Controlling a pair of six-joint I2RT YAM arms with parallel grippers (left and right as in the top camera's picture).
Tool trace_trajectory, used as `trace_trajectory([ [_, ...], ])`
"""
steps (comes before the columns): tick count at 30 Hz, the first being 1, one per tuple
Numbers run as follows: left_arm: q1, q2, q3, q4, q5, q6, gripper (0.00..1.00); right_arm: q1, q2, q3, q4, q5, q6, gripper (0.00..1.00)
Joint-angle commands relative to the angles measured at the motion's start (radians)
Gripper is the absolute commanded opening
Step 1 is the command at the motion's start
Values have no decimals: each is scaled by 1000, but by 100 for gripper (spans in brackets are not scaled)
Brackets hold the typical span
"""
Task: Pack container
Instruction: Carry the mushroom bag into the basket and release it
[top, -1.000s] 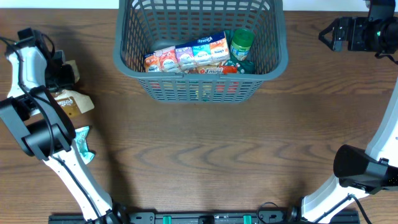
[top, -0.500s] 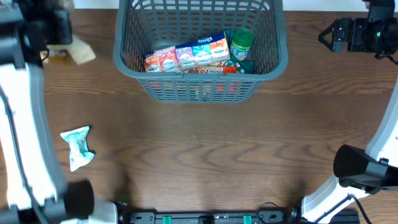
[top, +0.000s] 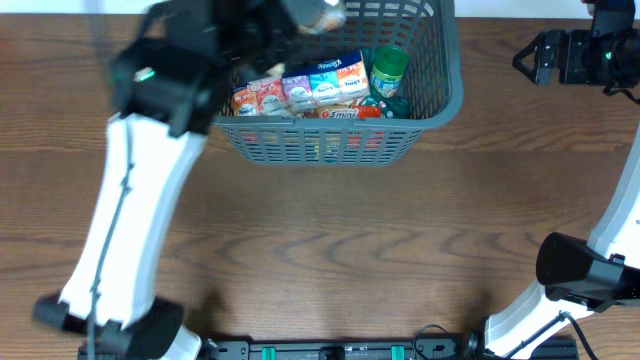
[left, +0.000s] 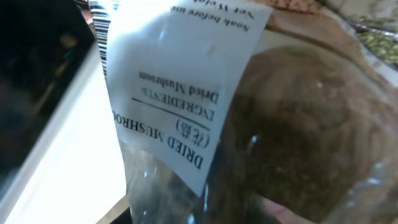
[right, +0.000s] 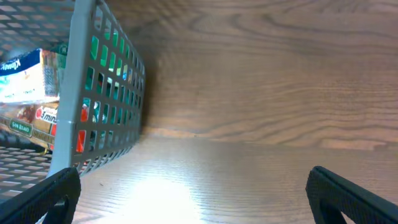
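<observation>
L gripper (top: 300, 16) w/ bag (top: 326, 13) over container (top: 330, 122)

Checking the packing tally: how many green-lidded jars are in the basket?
1. The green-lidded jar sits at the basket's right side, next to the row of packets. The left arm covers the back-left corner, so another could be hidden there.

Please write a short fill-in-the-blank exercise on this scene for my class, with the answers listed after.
1. The label on the clear bag reads dried ____.
2. The container holds a jar with a ____ lid.
3. The right tool has its jaws ____.
Missing words: mushroom; green; open.
</observation>
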Motion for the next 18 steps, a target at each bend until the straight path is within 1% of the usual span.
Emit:
trace_trajectory([
  [1,-2,114,-2,20,48,156,6,-1,1,-6,-7,6,-20,99],
  [5,14,263,-2,11,47,144,6,-1,1,-6,-11,6,-22,99],
  [6,19,293,-2,5,47,133,7,-1,1,-6,-14,6,-23,99],
  [8,33,352,-2,-1,47,77,17,-1,1,-6,-22,6,-29,99],
  [10,45,399,-2,-1,47,23,29,-1,1,-6,-33,6,-40,99],
  [13,53,442,-2,-14,48,5,32,-1,1,-6,-42,6,-48,99],
  [14,53,444,-2,-17,48,5,36,-1,1,-6,-43,6,-48,99],
  [15,51,443,-2,-19,47,5,41,-1,1,-6,-43,6,-48,99],
  [16,48,437,-2,-19,46,5,62,-1,1,-6,-43,6,-48,99],
  [17,47,425,-2,-19,43,5,95,-1,1,-6,-43,6,-48,99],
  [18,45,413,-1,-18,32,5,99,-1,1,-6,-42,6,-48,99],
])
